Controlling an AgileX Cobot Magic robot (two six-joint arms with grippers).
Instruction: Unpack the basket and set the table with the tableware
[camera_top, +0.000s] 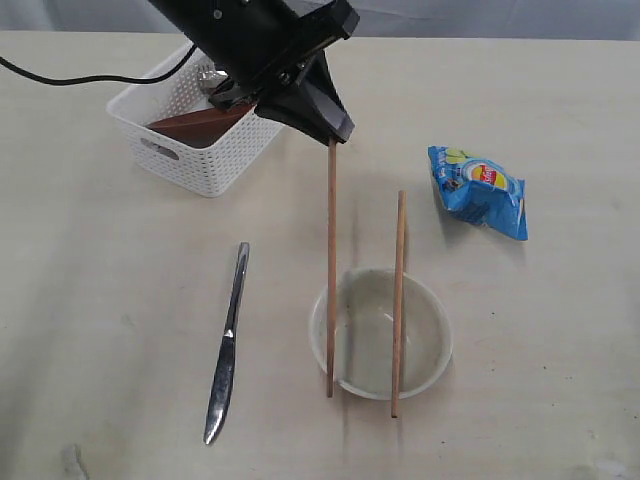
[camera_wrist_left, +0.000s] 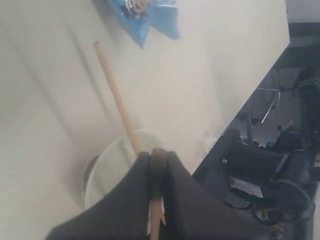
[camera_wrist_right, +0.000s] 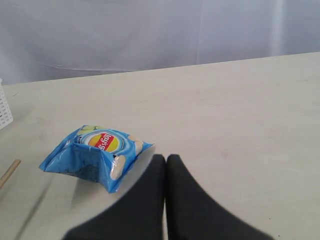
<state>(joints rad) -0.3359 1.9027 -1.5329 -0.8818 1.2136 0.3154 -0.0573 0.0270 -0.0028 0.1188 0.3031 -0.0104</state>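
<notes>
My left gripper (camera_top: 338, 132) hangs above the table (camera_top: 90, 300) between the basket and the bowl, shut on the far end of a wooden chopstick (camera_top: 331, 260). That chopstick runs down over the left rim of the cream bowl (camera_top: 425, 345). In the left wrist view its end (camera_wrist_left: 158, 159) is pinched between the jaws, with the bowl (camera_wrist_left: 107, 165) below. A second chopstick (camera_top: 398, 300) lies across the bowl's right side. A steel knife (camera_top: 227, 345) lies left of the bowl. The white basket (camera_top: 190, 160) holds a brown saucer (camera_top: 195, 125). My right gripper (camera_wrist_right: 166, 159) is shut and empty.
A blue snack bag (camera_top: 480, 190) lies right of the chopsticks, close to my right gripper in the right wrist view (camera_wrist_right: 95, 152). A black cable (camera_top: 60, 78) trails at the far left. Something steel (camera_top: 212, 80) shows in the basket under the left arm.
</notes>
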